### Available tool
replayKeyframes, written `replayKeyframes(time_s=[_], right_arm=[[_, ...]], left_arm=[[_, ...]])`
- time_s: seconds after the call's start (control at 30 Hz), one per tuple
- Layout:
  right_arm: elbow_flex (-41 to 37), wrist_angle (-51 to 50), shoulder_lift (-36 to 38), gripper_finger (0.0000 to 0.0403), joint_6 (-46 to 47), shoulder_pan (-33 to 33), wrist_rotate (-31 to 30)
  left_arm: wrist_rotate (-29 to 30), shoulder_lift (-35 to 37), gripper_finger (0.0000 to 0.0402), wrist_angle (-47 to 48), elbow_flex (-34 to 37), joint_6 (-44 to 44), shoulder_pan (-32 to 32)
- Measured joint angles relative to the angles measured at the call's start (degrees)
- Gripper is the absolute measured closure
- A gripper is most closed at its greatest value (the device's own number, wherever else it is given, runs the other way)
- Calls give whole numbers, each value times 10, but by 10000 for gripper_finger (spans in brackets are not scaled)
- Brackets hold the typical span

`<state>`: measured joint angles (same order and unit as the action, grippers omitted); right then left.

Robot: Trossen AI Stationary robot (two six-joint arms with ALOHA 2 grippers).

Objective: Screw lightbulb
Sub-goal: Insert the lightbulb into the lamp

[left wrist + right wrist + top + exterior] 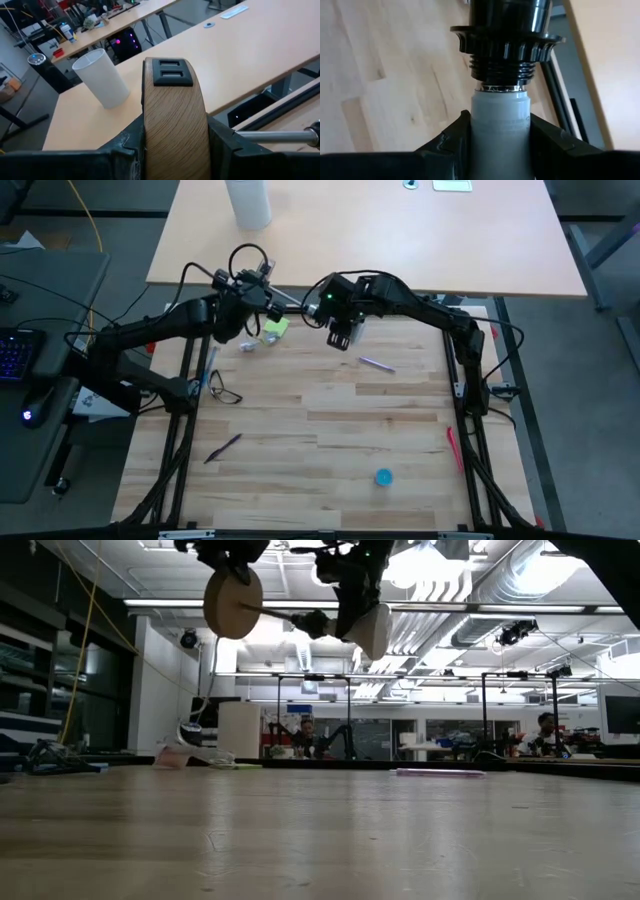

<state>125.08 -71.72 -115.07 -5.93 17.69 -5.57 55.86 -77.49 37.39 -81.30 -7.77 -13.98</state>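
My left gripper is shut on the round wooden disc base, held high above the table's far left part. The base's black socket sticks out sideways toward my right gripper. My right gripper is shut on the white lightbulb. The bulb's screw base sits at the socket's mouth, with only a thin metal ring showing. Bulb and base are in line, both clear of the table. My left gripper pinches the wooden disc between its two fingers, one on each flat face, with the rim and its black switch showing between them. The disc stands on edge, lifted clear of the table. My right gripper pinches the bulb's grey-white neck between its two fingers, just behind the screw base. The fingers lie along the bulb and point toward the socket. The bulb is lifted clear, its screw end in the socket's mouth.
On the wooden table lie glasses, a purple pen, a dark pen, a blue cap, a red tool and a yellow-green item. A tall white cylinder stands on the far desk.
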Motion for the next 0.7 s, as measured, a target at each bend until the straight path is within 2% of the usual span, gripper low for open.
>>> replayKeyframes(time_s=[0.2, 0.43, 0.6, 0.7], right_arm=[[0, -2, 1, 257, 9, 9, 43], [1, 13, 9, 257, 8, 15, 49], [2, 63, 16, 257, 2, 24, 56], [2, 59, 21, 257, 0, 30, 75]], left_arm=[[10, 4, 283, -10, 1, -9, 11], [4, 32, 283, 13, 2, -85, 11], [7, 53, 284, 28, 1, -121, 11], [1, 56, 284, 28, 1, -129, 11]])
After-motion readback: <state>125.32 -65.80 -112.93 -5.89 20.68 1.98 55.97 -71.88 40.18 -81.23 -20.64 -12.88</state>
